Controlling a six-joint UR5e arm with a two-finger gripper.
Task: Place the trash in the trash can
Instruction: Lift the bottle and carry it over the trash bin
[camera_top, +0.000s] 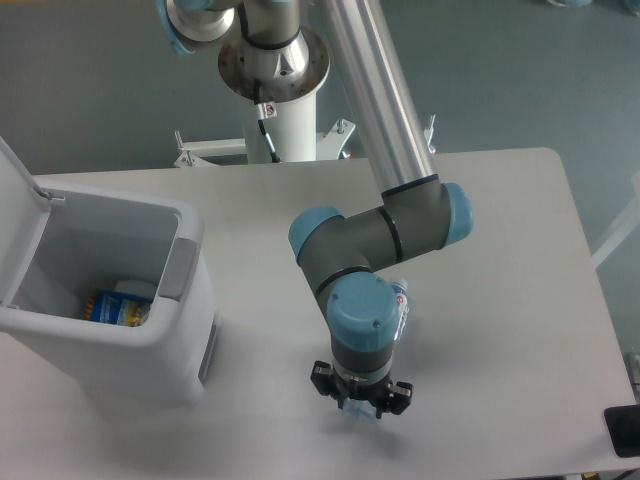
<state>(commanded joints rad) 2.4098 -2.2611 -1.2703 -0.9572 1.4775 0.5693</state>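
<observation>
The trash can (120, 352) stands at the table's left, its lid (14, 210) swung up and the bin open. My gripper (360, 408) points down near the table's front edge, right of the can. A clear plastic bottle (401, 312) with a red-and-white label runs under my wrist. Its cap end shows beside the wrist and its clear base shows between the fingers. The jaws look shut on the bottle's lower end, though the wrist hides most of the grip.
Inside the can lie a blue-and-yellow packet (112, 308) and a whitish item (136, 291). The arm's pedestal (276, 70) stands behind the table's far edge. A black object (622, 430) sits at the front right corner.
</observation>
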